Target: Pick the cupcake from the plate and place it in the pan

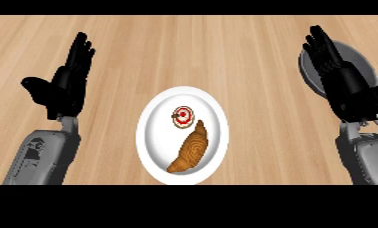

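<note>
Two black hands stand with fingers straight and spread, holding nothing — the left hand (65,83) near the view's left edge over bare wood, the right hand (341,83) near the right edge, over the grey pan (357,61) that shows partly behind it. Between them, well apart from both, a white plate (156,137) lies on the wooden counter (192,47), carrying the small cupcake (182,116) with red-and-white top and, just beside it, a brown croissant (190,149) — no writing or label shows anywhere.

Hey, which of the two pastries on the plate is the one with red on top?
The cupcake, the small round one toward the plate's far side, topped white and red. The croissant beside it is long, curved and plain brown.
</note>
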Motion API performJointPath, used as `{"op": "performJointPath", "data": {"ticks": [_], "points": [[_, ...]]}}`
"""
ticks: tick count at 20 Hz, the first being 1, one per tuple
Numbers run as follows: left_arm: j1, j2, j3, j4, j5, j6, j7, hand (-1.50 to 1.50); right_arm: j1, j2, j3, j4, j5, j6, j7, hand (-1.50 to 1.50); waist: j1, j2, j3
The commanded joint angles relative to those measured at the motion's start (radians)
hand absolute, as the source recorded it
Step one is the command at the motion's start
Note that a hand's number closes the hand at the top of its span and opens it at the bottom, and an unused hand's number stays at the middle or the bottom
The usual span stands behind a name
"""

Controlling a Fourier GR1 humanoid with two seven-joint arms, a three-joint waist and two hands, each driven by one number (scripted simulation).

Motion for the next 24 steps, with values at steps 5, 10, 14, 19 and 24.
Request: {"op": "performJointPath", "data": {"ticks": [5, 10, 14, 19, 24], "points": [[-0.011, -0.003, -0.014, -0.016, 0.038, -0.047, 0.085, 0.00, -0.274, 0.190, 0.128, 0.027, -0.172, 0.167, -0.066, 1.50, 0.075, 0.003, 0.017], [0.103, -0.016, -0.009, -0.076, 0.073, -0.050, 0.131, 0.00, -0.099, 0.084, 0.236, 0.031, 0.186, 0.094, -0.313, 1.50, 0.003, -0.010, 0.016], [0.093, 0.015, 0.020, -0.122, 0.090, -0.062, 0.198, 0.00, -0.031, 0.014, 0.230, 0.101, 0.271, 0.112, -0.404, -1.50, -0.002, -0.007, 0.016], [0.136, 0.003, 0.014, -0.154, 0.084, -0.068, 0.181, 0.00, -0.134, -0.122, 0.195, 0.071, 0.314, 0.218, -0.392, -1.50, -0.002, -0.008, 0.015], [0.158, 0.000, 0.017, -0.157, 0.073, -0.079, 0.174, 0.00, -0.347, -0.060, 0.236, 0.102, 0.350, 0.294, -0.220, -1.50, 0.010, -0.007, 0.014]]}}
